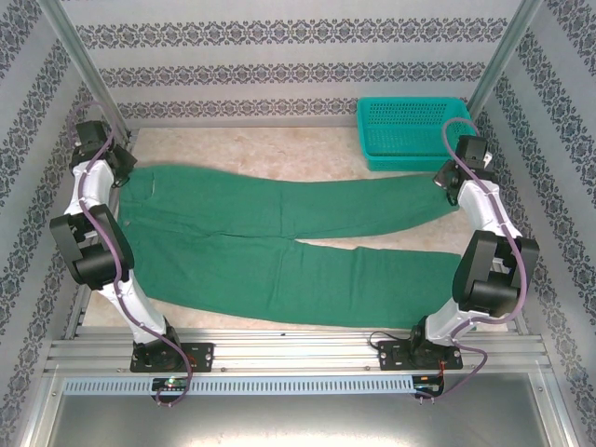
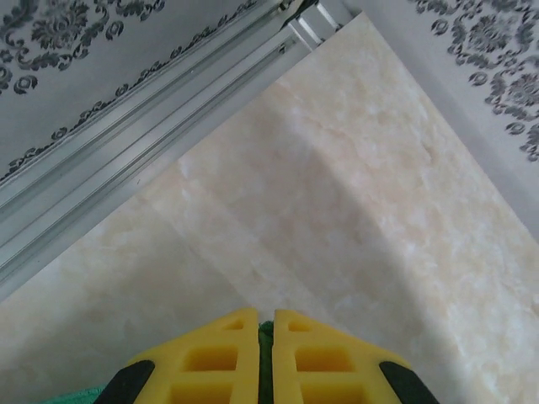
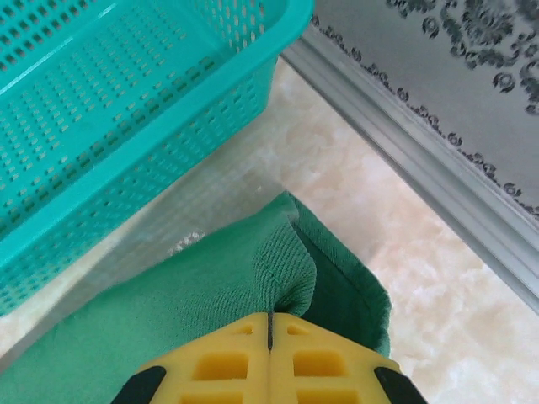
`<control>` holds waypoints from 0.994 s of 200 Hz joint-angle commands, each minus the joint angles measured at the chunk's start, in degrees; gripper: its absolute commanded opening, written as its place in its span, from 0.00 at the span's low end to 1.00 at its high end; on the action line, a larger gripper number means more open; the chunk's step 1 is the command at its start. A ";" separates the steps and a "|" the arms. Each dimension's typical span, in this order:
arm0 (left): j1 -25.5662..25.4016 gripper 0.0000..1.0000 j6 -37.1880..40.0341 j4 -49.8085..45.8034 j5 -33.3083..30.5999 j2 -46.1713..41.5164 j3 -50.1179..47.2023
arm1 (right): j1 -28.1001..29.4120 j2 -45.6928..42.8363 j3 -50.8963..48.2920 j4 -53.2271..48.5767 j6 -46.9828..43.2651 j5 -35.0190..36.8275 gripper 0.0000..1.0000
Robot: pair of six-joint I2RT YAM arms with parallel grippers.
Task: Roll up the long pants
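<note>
Right gripper (image 3: 269, 320) is clamped on a cuff and left gripper (image 2: 265, 324) pinches the waist. The long pants (image 1: 279, 247) stretch across mid-frame, their back edge held up; they look soft, limp and light, best held by the edges.

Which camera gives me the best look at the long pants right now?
Top external: the long pants are spread out, back edge lifted, waist at the left, both legs running right. The right wrist view gives a close-up of one leg's hem pinched in the right claw; the left wrist view gives a green sliver in the left claw.
</note>
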 commanded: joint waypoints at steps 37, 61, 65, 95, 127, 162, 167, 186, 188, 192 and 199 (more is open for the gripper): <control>-0.28 0.00 -1.94 -3.60 -3.37 -0.44 8.05 | -1.32 -3.41 5.51 0.23 0.24 0.89 0.00; 0.31 0.00 -2.73 -4.14 -3.55 -0.70 10.16 | -1.72 -4.42 6.78 0.26 0.38 -0.03 0.00; 0.40 0.00 -2.77 -4.38 -3.55 -0.66 10.67 | -1.78 -4.71 6.76 0.46 0.28 -0.18 0.00; 0.60 0.00 -1.86 -6.36 -3.95 -0.62 13.41 | -1.89 -5.93 6.85 -0.44 -0.36 -1.84 0.00; 1.23 0.00 -1.26 -4.54 -4.30 -2.84 7.59 | -1.65 -8.43 -1.56 1.39 1.37 -5.97 0.00; 3.81 0.00 -2.80 -1.28 -2.46 -4.95 0.87 | -0.94 -12.84 -10.68 4.44 0.68 -4.48 0.00; 3.97 0.00 -2.97 -0.98 -1.89 -4.95 0.72 | -1.24 -13.05 -11.07 4.48 0.71 -4.49 0.00; 4.12 0.00 -3.42 -1.69 0.06 -3.17 3.06 | -2.41 -11.28 -9.39 3.60 0.96 -6.40 0.00; 4.12 0.00 -3.45 -1.81 0.32 -2.93 3.44 | -2.48 -10.87 -8.99 3.49 0.99 -6.71 0.00; 4.12 0.00 -3.65 -2.14 0.70 -2.31 4.22 | -2.68 -9.97 -8.27 3.13 1.10 -7.31 0.00; 3.99 0.00 -3.90 -2.40 1.43 -1.14 5.69 | -2.94 -8.16 -6.38 2.35 1.18 -8.10 0.00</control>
